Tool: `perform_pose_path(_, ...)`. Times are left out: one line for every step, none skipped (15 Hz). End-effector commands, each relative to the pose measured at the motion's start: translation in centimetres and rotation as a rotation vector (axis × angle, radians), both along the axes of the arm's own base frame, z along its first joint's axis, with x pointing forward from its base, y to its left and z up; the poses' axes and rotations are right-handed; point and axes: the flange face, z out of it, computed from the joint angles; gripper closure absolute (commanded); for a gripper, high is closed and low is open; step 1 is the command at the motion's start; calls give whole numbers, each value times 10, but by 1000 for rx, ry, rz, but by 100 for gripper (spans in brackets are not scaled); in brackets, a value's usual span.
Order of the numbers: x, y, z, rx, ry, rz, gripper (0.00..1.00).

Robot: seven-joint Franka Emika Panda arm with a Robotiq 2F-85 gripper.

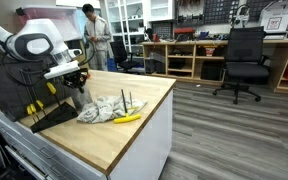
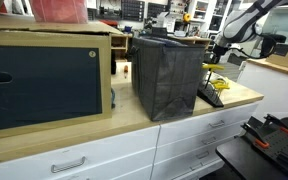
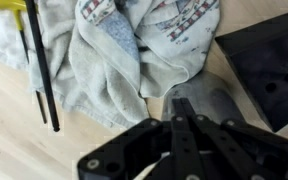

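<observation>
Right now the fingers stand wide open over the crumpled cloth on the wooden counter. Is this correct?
Not quite: the fingers are shut, tips together, not wide open. The wrist view shows it. Nor are they over the crumpled cloth on the wooden counter: they are just beside it.

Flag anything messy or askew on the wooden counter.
The grey-white printed cloth lies crumpled, a yellow-handled black tool across it; the shut end effector sits at its edge. Nothing spilled or broken.

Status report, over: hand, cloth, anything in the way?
Hand shut, tips at crumpled cloth; grip unconfirmed. Yellow-handled tool at cloth's edge. Black object close beside.
</observation>
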Motion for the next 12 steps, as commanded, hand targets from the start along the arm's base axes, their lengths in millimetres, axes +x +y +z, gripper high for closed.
perform_pose_path(29,17,-8,24,-20,-29,100)
perform_pose_path(32,18,-8,26,-24,-29,100)
perform_pose_path(35,21,-8,31,-26,-29,100)
perform_pose_path(37,24,-8,36,-26,-31,100)
perform_pose_path(40,26,-9,40,-25,-28,100)
perform_pose_path(42,28,-9,46,-24,-24,100)
perform_pose_path(43,31,-9,52,-21,-20,100)
perform_pose_path(45,34,-9,54,-22,-18,100)
perform_pose_path(46,35,-7,49,-20,-15,100)
perform_pose_path(46,34,-5,36,-16,-16,100)
perform_pose_path(45,29,0,15,-6,-27,100)
perform_pose_path(45,25,5,9,-4,-39,100)
